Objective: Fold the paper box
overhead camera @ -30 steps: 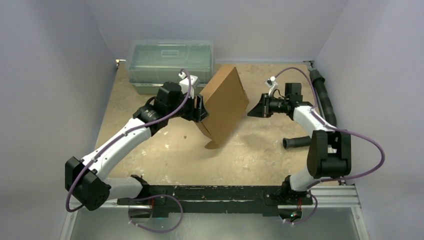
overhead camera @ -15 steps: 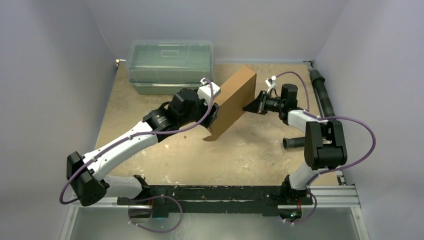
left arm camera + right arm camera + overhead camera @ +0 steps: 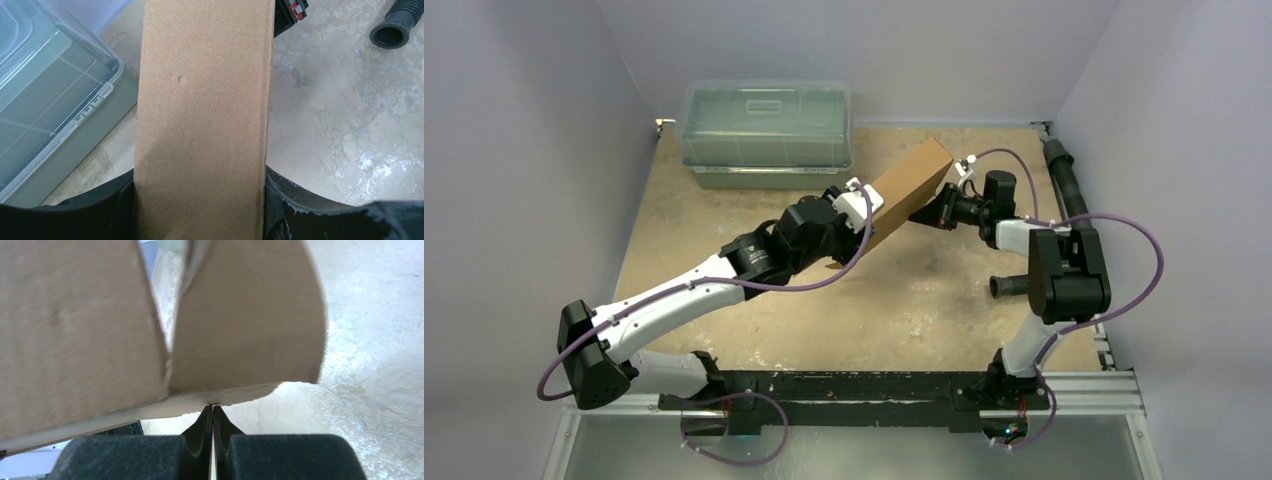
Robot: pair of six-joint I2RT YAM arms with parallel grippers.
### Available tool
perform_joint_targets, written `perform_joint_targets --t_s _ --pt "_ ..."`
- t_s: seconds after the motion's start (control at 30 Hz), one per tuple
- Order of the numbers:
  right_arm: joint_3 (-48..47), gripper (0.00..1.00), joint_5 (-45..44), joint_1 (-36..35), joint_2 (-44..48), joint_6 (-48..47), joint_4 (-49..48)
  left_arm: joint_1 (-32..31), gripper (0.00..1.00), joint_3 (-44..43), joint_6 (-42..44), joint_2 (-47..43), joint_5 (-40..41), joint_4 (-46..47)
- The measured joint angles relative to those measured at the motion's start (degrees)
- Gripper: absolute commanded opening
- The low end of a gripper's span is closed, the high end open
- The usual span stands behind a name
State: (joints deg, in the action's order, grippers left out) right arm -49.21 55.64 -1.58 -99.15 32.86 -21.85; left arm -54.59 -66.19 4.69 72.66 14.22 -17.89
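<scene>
While wedged inside left gripper (image 3: 200, 192), paper box (image 3: 205, 90), tilted

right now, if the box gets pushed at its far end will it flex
Probably stiff and light: the paper box looks flat though held at one end by the left gripper. Its flaps by the right gripper may bend.

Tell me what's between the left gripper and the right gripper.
The paper box fills that stretch: the left gripper clamps one end, and the shut right gripper meets the other end's edge. The top view shows it.
</scene>
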Motion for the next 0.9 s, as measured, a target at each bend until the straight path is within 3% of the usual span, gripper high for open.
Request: perform_joint_targets --t_s 0.47,0.9 --pt "0.02 0.02 1.75 0.63 -7.21 7.61 -7.37 -13.14 0.16 4.24 6.60 2.34 17.31 5.40" --pt "0.02 0.04 0.96 0.81 -12.13 6.56 -4.85 -20.31 0.16 10.80 9.42 7.80 29.05 11.85"
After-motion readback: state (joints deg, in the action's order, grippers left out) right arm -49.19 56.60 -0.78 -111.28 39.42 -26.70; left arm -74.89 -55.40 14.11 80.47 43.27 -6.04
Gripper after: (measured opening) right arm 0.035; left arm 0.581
